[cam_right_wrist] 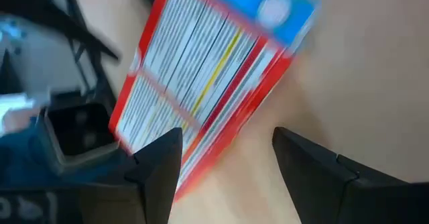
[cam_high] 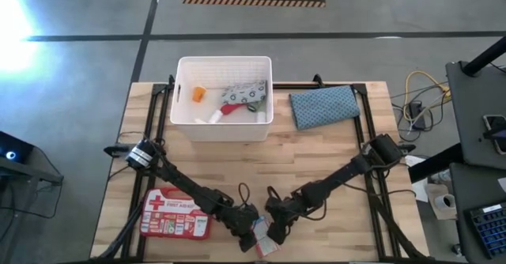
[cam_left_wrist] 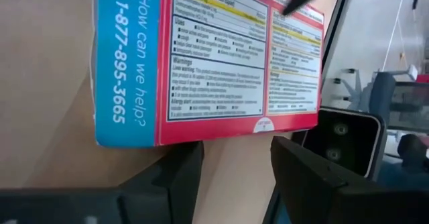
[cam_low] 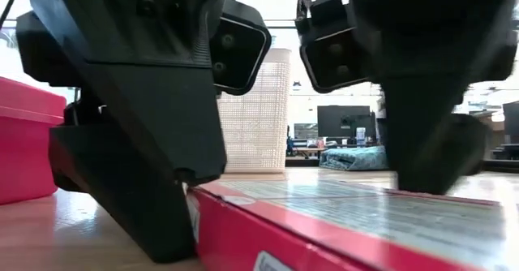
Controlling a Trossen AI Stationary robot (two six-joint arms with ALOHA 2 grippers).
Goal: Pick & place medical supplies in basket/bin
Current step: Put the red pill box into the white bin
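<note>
A small red-white box point(cam_high: 265, 240) lies flat near the table's front edge; its printed face is up point(cam_left_wrist: 214, 56) and it has a blue end. Both grippers stand low at it. My left gripper point(cam_left_wrist: 234, 167) is open at the box's left end, with bare wood between its fingers. My right gripper point(cam_right_wrist: 228, 160) is open at the box's right side, and a corner of the box point(cam_right_wrist: 201, 163) reaches in between its fingers. The red first-aid case point(cam_high: 175, 214) lies flat at the front left. The white bin point(cam_high: 225, 128) stands at the far middle with several supplies inside. My left gripper comes slanting down from the table's left. In the low view one finger point(cam_low: 162, 214) stands right at the box's left end point(cam_low: 203, 214); I cannot tell whether it touches. My right gripper comes slanting down from the right. One finger point(cam_right_wrist: 161, 163) lies beside the box's red long side point(cam_right_wrist: 191, 167), and touch cannot be told. The other finger point(cam_right_wrist: 301, 160) is apart from the box.
A blue-grey cloth pouch point(cam_high: 322, 106) lies to the right of the bin. In the bin are an orange bottle point(cam_high: 198, 92), a green patterned pack point(cam_high: 245, 96) and a white roll point(cam_high: 215, 118). Bare wood spans the table's middle. The front edge is close behind the box.
</note>
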